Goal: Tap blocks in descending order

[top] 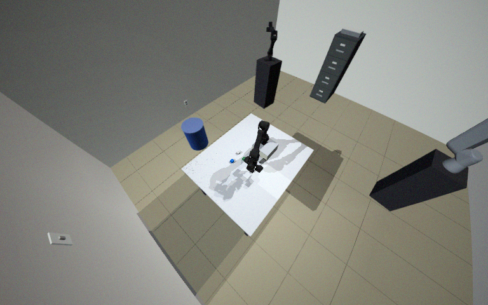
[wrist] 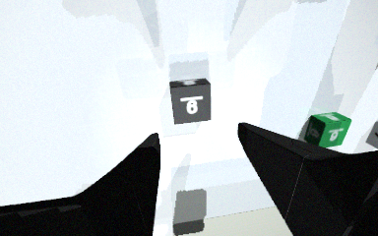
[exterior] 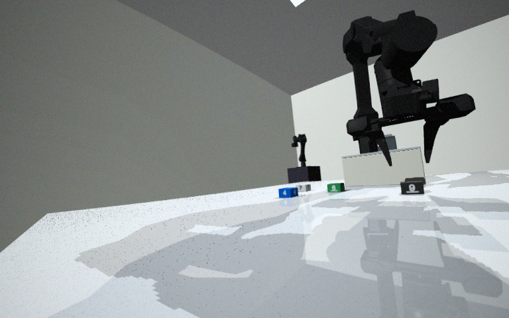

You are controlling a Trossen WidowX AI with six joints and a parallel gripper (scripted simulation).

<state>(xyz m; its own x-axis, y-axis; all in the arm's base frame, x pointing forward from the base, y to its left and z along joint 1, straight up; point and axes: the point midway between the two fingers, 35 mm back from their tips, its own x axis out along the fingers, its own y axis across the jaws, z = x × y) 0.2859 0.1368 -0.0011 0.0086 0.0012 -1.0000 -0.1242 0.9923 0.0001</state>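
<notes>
The WidowX AI gripper [top: 254, 168] [exterior: 409, 163] [wrist: 199, 134] is positioned above the white table [top: 248, 215] [exterior: 56, 232] [wrist: 74, 123], tips pointing down. The fingers are parted, with a gap between them; they grip nothing.

The black block [exterior: 412, 187] [wrist: 191, 103], digit 9, rests on the table below fingertip level. The exterior view shows it lower than both tips, apart from them. In the wrist view it lies beyond the tips, within the span of the gap, touching neither finger. From the top, the gripper hides it.

The green block [top: 244, 158] [exterior: 335, 187] [wrist: 331, 130], digit 6, stands to one side, outside the gap. The blue block [top: 232, 161] [exterior: 287, 192], digit 4, and the white block [top: 237, 152] [exterior: 304, 187], digit 7, lie farther over on the same side.
</notes>
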